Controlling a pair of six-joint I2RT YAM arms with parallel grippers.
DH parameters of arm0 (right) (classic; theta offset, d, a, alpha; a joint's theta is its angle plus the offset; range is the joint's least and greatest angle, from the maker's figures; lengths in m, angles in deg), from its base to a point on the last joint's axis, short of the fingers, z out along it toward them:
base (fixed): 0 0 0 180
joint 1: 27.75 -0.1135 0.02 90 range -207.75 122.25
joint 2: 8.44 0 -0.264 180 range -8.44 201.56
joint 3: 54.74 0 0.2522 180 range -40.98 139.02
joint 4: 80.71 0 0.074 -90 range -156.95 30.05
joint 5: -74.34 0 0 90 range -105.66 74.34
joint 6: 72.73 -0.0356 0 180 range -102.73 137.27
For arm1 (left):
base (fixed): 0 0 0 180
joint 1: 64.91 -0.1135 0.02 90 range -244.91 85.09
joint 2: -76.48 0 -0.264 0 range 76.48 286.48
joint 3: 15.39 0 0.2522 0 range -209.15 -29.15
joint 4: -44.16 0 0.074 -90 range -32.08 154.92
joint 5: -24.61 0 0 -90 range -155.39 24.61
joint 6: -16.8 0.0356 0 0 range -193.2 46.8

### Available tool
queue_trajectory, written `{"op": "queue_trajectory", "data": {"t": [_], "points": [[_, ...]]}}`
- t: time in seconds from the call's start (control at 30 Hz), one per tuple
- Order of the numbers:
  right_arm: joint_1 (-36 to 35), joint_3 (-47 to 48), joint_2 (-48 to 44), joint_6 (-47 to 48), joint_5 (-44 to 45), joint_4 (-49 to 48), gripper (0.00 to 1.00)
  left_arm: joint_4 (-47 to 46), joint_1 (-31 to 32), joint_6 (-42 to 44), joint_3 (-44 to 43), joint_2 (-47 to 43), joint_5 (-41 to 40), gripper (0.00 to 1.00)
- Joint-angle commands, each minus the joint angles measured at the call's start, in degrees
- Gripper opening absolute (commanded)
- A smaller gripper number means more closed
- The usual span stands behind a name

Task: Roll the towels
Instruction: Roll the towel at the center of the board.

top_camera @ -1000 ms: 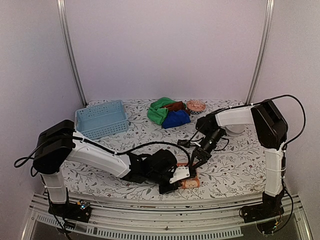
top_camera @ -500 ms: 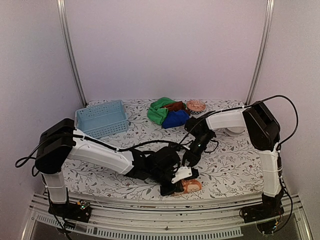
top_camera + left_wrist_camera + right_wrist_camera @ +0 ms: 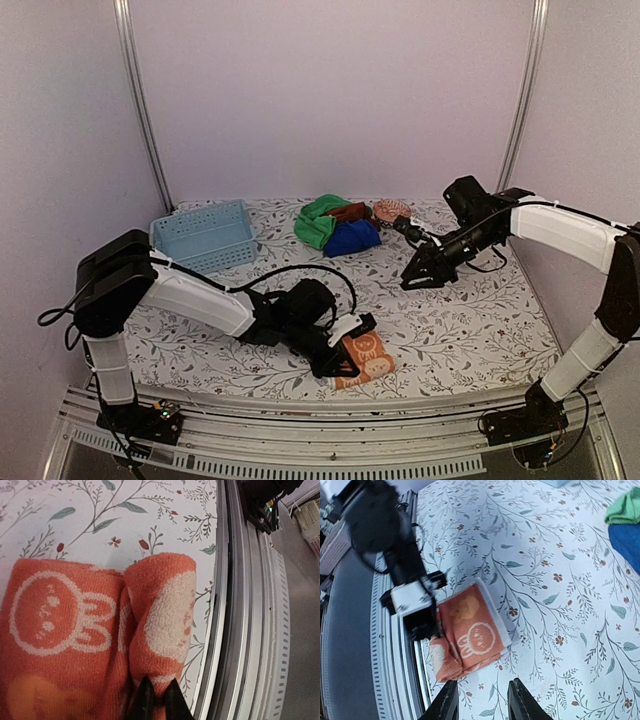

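Note:
The orange towel with a cream rabbit pattern [image 3: 366, 356] lies near the table's front edge, its near end curled into a short roll [image 3: 162, 605]. My left gripper [image 3: 335, 366] is shut on the end of that roll [image 3: 159, 696]. My right gripper [image 3: 408, 283] hovers open and empty over the middle right of the table, well back from the orange towel [image 3: 472, 630]. Its fingers [image 3: 446, 704] show a wide gap. The green towel [image 3: 318, 222], the deep blue towel [image 3: 352, 239] and the rust-brown towel [image 3: 350, 211] sit heaped at the back.
A light blue slotted basket [image 3: 203, 236] stands at the back left. A small bowl [image 3: 392, 211] sits beside the towel heap. The metal rail [image 3: 240, 630] of the table's front edge runs right next to the roll.
My right gripper has let go at the orange towel and swung back and to the right. The left gripper has stayed nearly in place, holding the roll, and more of the towel lies flat.

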Motion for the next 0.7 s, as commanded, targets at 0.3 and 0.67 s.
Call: {"op": "queue_trajectory", "data": {"t": [0.3,0.67], "points": [[-17.82,-19.07,-9.51,9.72,18.07,-16.54,0.44,-11.82,-8.11,-18.10,7.32,3.52,13.71,0.00],[-30.30,-23.19,-2.39,13.60,31.86,-29.14,0.49,-11.67,-10.45,-18.25,6.96,6.16,15.89,0.00]]}}
